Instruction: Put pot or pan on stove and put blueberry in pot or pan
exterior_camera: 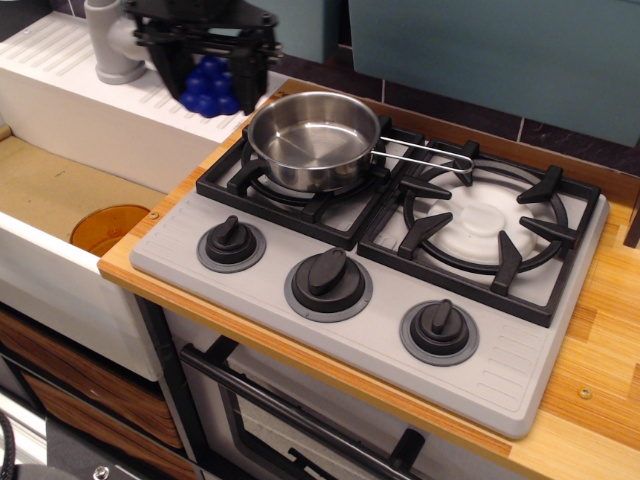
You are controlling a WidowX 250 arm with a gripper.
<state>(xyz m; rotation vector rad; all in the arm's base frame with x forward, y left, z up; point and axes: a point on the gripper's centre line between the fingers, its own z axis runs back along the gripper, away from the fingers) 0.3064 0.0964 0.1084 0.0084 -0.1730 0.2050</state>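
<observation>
- Between the jaws — clamped shut on it — hangs the blueberry (210, 88), held by the gripper (209, 62) in the air.
- Just beside and below sits the pan (316, 140), already on the stove (400, 260), mouth empty.
- Best to carry on until centred over the pan, then lower before letting go.
- Rim and wire handle (425, 155) are the edges to clear — open room lies above.
</observation>
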